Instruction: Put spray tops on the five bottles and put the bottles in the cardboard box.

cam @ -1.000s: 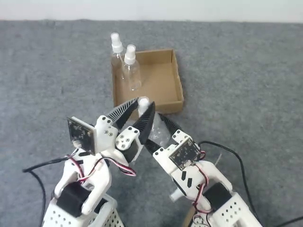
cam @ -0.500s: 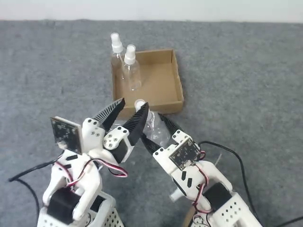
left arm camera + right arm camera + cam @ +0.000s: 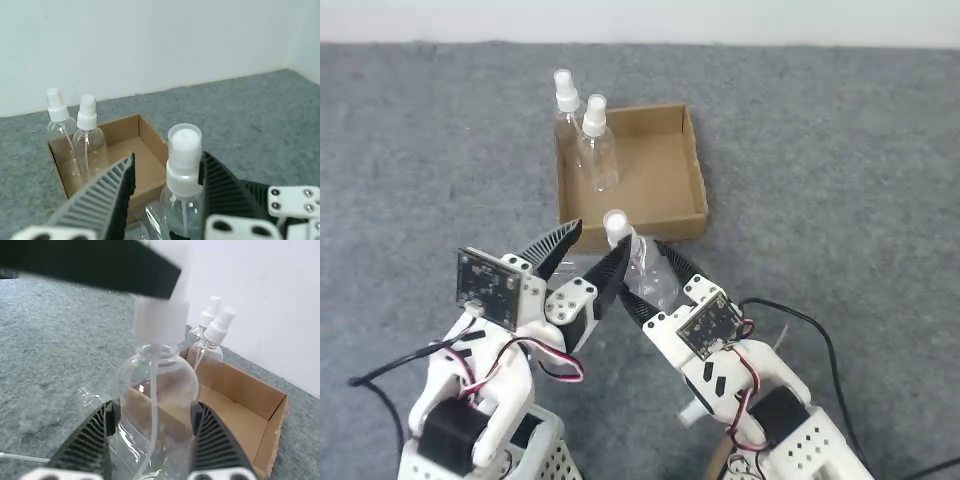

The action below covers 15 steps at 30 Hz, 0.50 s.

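Left claw (image 3: 599, 238): black ribbed jaws parted, one either side of a white spray top (image 3: 184, 150), gap visible only on the left. That top sits on a clear plastic bottle (image 3: 181, 206), upright, just in front of the brown cardboard box (image 3: 697, 170). Right claw (image 3: 152, 437): clamped on the bottle's body. Two capped clear bottles (image 3: 598, 150) stand in the box's far-left corner.

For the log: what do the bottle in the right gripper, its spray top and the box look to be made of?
The bottle is clear and glossy, likely plastic, though glass cannot be ruled out; the dip tube shows through its wall. The spray top is opaque white and smooth, probably moulded plastic. The box is plain brown cardboard, matte, with thin folded walls.
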{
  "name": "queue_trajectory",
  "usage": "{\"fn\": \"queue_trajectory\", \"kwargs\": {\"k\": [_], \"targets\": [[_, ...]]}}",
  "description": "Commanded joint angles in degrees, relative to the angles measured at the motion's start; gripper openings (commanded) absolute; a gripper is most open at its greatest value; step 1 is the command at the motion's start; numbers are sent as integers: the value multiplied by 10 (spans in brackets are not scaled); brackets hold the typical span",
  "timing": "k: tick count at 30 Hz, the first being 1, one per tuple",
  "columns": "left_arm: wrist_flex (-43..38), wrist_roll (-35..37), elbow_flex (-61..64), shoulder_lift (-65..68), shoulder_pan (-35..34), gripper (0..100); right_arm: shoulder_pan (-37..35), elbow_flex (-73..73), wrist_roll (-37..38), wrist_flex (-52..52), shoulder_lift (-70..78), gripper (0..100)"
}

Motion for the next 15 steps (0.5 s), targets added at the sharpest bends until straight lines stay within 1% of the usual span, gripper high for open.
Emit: {"fn": "queue_trajectory", "kwargs": {"k": [1, 7, 9, 15], "targets": [[19, -29, -30, -3, -2, 193, 9, 12, 5, -1, -14, 7], [19, -72, -10, -2, -3, 193, 9, 12, 5, 0, -14, 7], [20, -76, -10, -3, -6, 193, 9, 12, 5, 0, -14, 7], [18, -75, -19, -3, -55, 193, 9, 12, 5, 0, -14, 7]]}}
